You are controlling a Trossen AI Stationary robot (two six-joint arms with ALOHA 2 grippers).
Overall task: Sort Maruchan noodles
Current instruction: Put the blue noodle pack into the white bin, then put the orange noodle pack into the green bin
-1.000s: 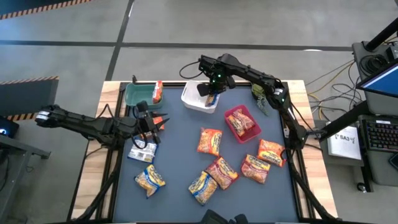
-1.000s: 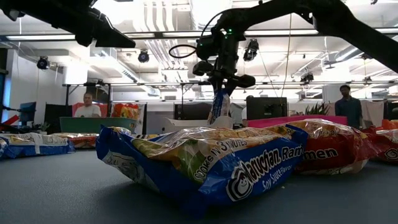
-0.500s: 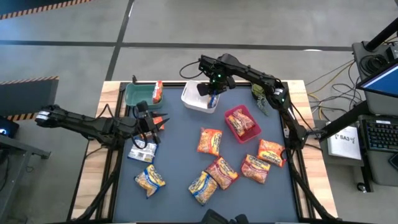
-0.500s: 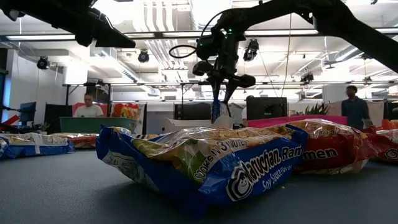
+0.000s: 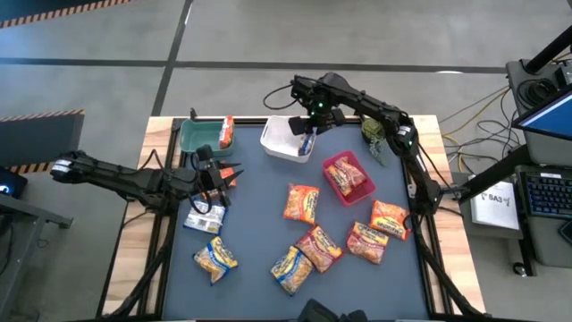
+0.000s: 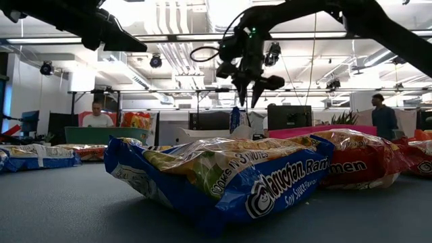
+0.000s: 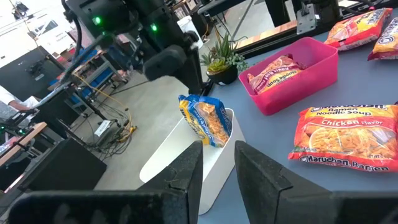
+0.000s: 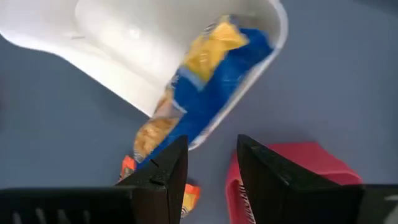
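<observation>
The dark tabletop (image 5: pixel 259 215) lies in an open workshop with ceiling lights; two people stand far behind it. Orange, red and blue noodle packets (image 5: pixel 300 203) lie flat, scattered over its near half, long axes at mixed angles. In the white bin (image 5: pixel 279 140) a blue packet (image 7: pixel 205 119) leans on end against the wall. Above it hangs the right gripper (image 6: pixel 248 94), jaws spread, empty. The left gripper (image 5: pixel 222 182) hovers over a packet partly hidden beneath it; its jaws I cannot tell.
</observation>
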